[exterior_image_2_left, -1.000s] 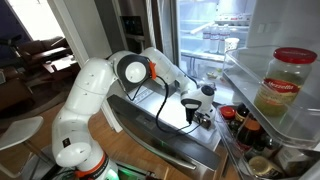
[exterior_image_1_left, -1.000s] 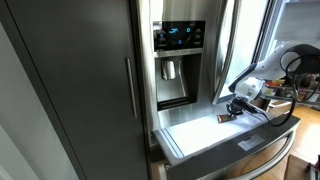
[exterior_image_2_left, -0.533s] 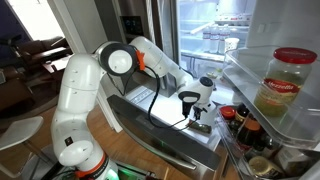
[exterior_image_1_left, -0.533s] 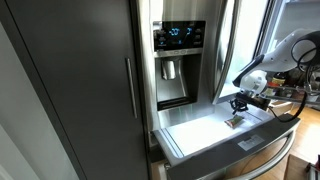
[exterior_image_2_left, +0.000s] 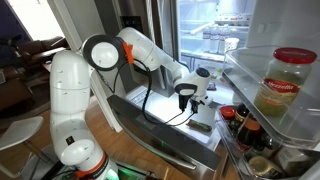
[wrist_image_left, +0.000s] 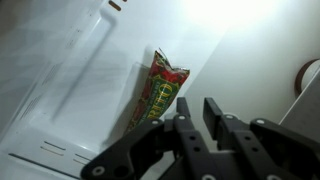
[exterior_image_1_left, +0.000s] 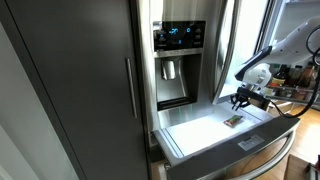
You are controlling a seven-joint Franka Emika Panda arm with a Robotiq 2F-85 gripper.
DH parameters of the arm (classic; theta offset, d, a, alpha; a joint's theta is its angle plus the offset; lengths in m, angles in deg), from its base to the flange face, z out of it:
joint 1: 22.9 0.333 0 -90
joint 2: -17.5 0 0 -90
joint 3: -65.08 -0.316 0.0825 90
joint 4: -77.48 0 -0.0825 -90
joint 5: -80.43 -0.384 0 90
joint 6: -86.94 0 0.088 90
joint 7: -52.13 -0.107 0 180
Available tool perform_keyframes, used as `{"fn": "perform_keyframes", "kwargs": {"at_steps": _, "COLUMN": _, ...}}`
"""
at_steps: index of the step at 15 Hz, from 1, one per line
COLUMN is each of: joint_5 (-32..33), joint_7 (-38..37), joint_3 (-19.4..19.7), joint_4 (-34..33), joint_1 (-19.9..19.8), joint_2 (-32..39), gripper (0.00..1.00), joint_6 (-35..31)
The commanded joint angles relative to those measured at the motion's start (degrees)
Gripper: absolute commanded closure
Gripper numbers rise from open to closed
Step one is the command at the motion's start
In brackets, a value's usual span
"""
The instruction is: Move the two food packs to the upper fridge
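Observation:
One food pack (wrist_image_left: pixel 155 95), a small flat packet printed red, green and yellow, lies on the white floor of the open pull-out drawer (exterior_image_1_left: pixel 195 130); it also shows in an exterior view (exterior_image_1_left: pixel 233 121). My gripper (wrist_image_left: pixel 199 108) hangs above and just beside it. Its fingers are almost together, with only a thin sliver of white floor between them and no pack there. In both exterior views the gripper (exterior_image_1_left: pixel 243 100) (exterior_image_2_left: pixel 190 98) is above the drawer. The second pack is not in view. The upper fridge (exterior_image_2_left: pixel 215 35) stands open, bright and shelved.
The closed grey door with the dispenser panel (exterior_image_1_left: pixel 178 60) is above the drawer. The open door's bins hold a large jar (exterior_image_2_left: pixel 283 80) and small bottles (exterior_image_2_left: pixel 245 125), close to the arm. The drawer's front wall (exterior_image_1_left: pixel 230 155) is below the gripper.
The gripper has risen from the drawer floor and moved away from the packet, which stays in the drawer. The arm's elbow has swung upward.

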Motion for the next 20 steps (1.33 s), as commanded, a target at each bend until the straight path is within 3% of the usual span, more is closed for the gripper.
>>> {"fn": "perform_keyframes", "kwargs": {"at_steps": 1, "joint_5": 0.8, "joint_7": 0.9, "joint_3": -0.2, "joint_4": 0.7, "joint_1": 0.8, "joint_2": 2.4, "gripper": 0.44, "joint_6": -4.7}}
{"fn": "perform_keyframes", "kwargs": {"at_steps": 7, "joint_5": 1.8, "joint_7": 0.3, "joint_3": -0.9, "joint_4": -1.3, "joint_1": 0.6, "joint_2": 9.5, "gripper": 0.01, "joint_6": -13.6}}
{"fn": "perform_keyframes", "kwargs": {"at_steps": 12, "joint_5": 3.6, "joint_7": 0.2, "joint_3": -1.8, "joint_4": -3.4, "joint_1": -0.1, "joint_2": 14.8, "gripper": 0.00, "joint_6": -19.8}}
{"fn": "perform_keyframes", "kwargs": {"at_steps": 18, "joint_5": 5.4, "joint_7": 0.3, "joint_3": -3.5, "joint_4": -6.8, "joint_1": -2.0, "joint_2": 19.2, "gripper": 0.00, "joint_6": -20.4}}
{"fn": "perform_keyframes", "kwargs": {"at_steps": 19, "joint_5": 5.5, "joint_7": 0.3, "joint_3": -3.8, "joint_4": -7.3, "joint_1": -2.4, "joint_2": 19.8, "gripper": 0.02, "joint_6": -20.3}}
{"fn": "perform_keyframes", "kwargs": {"at_steps": 20, "joint_5": 6.0, "joint_7": 0.2, "joint_3": -3.6, "joint_4": -7.6, "joint_1": -2.3, "joint_2": 20.1, "gripper": 0.18, "joint_6": -20.2}}
